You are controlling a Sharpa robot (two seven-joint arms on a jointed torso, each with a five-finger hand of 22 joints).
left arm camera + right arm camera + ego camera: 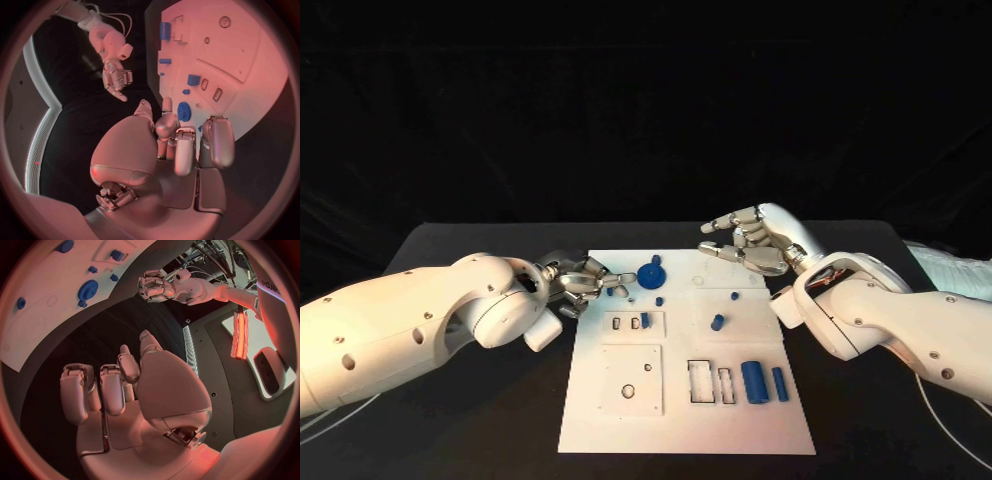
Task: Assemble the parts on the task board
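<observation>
The white task board [682,400] lies in the middle of the black table. A blue gear [651,275] [184,110] [87,290] stands near its far left corner. Small blue pegs [717,322] are scattered across the board, and two blue cylinders [764,382] lie near its right edge. My left hand [581,281] [181,145] hovers at the board's left edge beside the gear, fingers curled close together. A bit of blue [609,291] shows at its fingertips, and whether it is held is unclear. My right hand [750,241] [119,385] is above the board's far right edge, fingers bent apart and holding nothing.
Rectangular slots [711,381] and a raised square plate [630,379] occupy the near half of the board. Bare black table [473,420] lies on either side of the board. A white cloth-like thing [952,266] sits at the table's right edge.
</observation>
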